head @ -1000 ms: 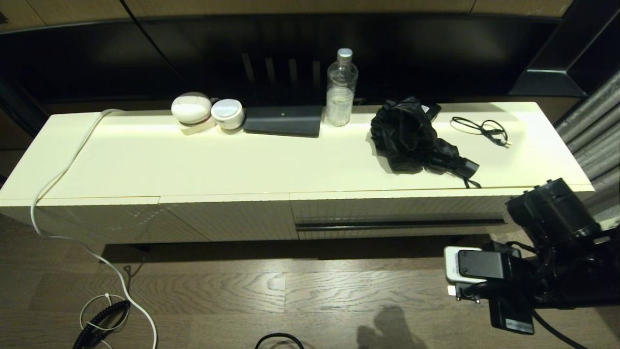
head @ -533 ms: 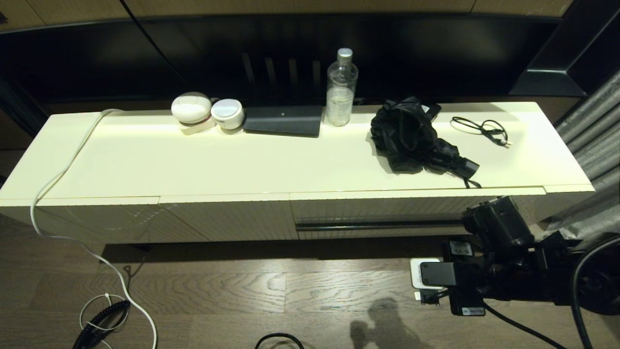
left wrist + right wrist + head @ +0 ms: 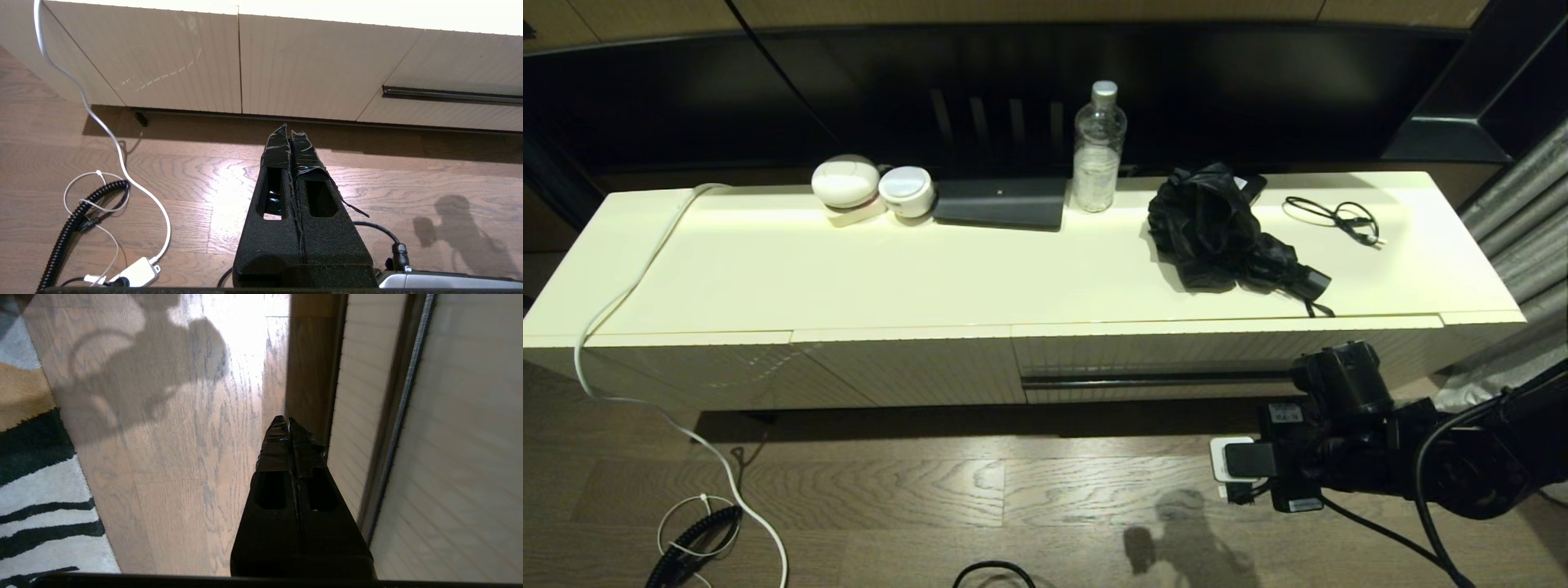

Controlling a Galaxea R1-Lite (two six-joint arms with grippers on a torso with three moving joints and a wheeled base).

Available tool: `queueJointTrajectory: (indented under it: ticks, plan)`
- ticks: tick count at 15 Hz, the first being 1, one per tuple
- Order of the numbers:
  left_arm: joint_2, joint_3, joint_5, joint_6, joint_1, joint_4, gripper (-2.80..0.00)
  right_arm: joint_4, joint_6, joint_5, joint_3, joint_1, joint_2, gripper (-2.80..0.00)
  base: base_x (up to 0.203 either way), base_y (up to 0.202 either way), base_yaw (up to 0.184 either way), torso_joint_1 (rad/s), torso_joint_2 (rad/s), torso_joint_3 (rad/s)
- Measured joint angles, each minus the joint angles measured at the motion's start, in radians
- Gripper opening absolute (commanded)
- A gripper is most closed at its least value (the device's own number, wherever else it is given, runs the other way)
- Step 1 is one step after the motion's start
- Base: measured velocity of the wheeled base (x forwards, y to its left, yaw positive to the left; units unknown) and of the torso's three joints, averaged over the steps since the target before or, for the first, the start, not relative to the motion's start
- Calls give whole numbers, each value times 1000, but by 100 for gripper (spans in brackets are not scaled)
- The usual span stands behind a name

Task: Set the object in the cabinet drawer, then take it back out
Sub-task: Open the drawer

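Note:
The black folding umbrella (image 3: pixel 1225 233) lies as a loose bundle on the right part of the cream cabinet top (image 3: pixel 890 269), its handle towards the front edge. Below it the cabinet drawer (image 3: pixel 1176 351) is closed, with its dark handle groove (image 3: pixel 1160 380) running along the ribbed front. My right arm (image 3: pixel 1339 392) hangs low in front of the drawer's right end. In the right wrist view the right gripper (image 3: pixel 288 422) is shut and empty, just off the drawer front (image 3: pixel 461 437) and beside the groove (image 3: pixel 402 416). The left gripper (image 3: pixel 289 130) is shut, empty, high over the floor, left of the drawer (image 3: pixel 449 73).
At the back of the cabinet top stand a clear bottle (image 3: pixel 1098 151), a flat black box (image 3: pixel 1001 204), two white round items (image 3: pixel 845 181) and a thin black cable (image 3: pixel 1335 216). A white cord (image 3: pixel 629 302) drops to the wooden floor. A striped rug (image 3: pixel 36 506) lies nearby.
My right arm has moved down and shifted a little, still in front of the right end of the drawer groove. The umbrella has not moved.

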Motion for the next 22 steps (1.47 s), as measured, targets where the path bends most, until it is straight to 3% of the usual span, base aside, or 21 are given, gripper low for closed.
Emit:
queueJointTrajectory:
  ticks: [12, 22]
  plan:
    - [0, 0, 0, 0, 0, 0, -280, -24, -17, 43, -29, -51, 71, 0, 0, 0, 0, 0, 0, 0]
    - [0, 0, 0, 0, 0, 0, -280, 82, -18, 79, -220, -115, 207, 0, 0, 0, 0, 0, 0, 0]
